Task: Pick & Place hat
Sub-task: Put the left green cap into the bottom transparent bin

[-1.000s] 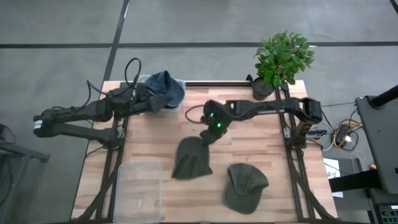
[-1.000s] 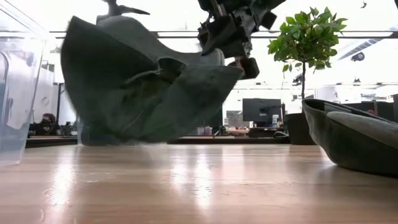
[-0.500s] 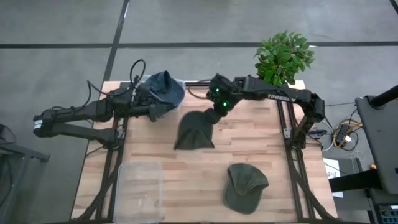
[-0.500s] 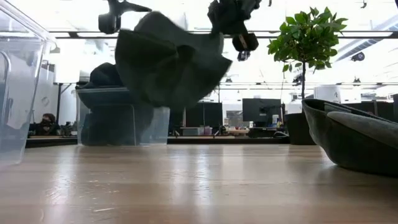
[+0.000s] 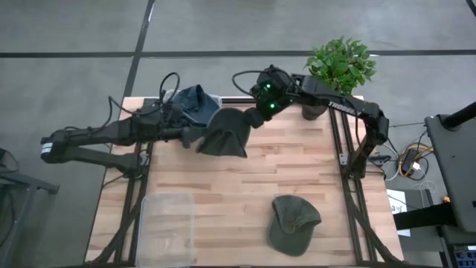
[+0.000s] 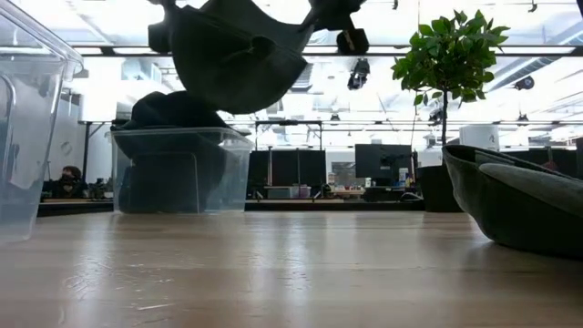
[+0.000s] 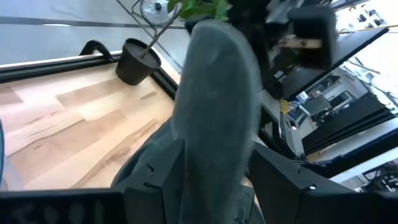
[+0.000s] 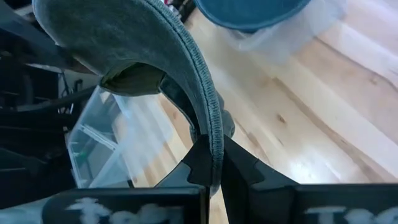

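Observation:
A dark green hat (image 5: 223, 134) hangs in the air from my right gripper (image 5: 256, 113), which is shut on it over the table's far side. In the low view this hat (image 6: 239, 55) floats above a clear bin (image 6: 178, 173). My left gripper (image 5: 196, 139) is open beside the hat; in the left wrist view the hat (image 7: 217, 106) stands between its two fingers (image 7: 152, 183), and whether they touch it I cannot tell. A blue hat (image 5: 195, 103) sits in the far bin. A second green hat (image 5: 292, 222) lies on the table, near right. My right gripper pinches the hat's stitched rim (image 8: 209, 127) between its two fingers (image 8: 198, 158). It comes at the hat from the table's right side, slanting down. The hat is lifted clear of the table and hangs below and to the left of the gripper.
An empty clear bin (image 5: 167, 223) stands at the near left, seen close in the low view (image 6: 23, 137). A potted plant (image 5: 338, 71) is at the far right corner. Bare wood (image 5: 245, 186) lies between the hats.
My right gripper has carried the green hat up off the table and toward the far side, to just beside the blue hat's bin and my left gripper. The hat, whose lower part was near the table, now hangs clear. My left gripper has shifted slightly toward the near edge.

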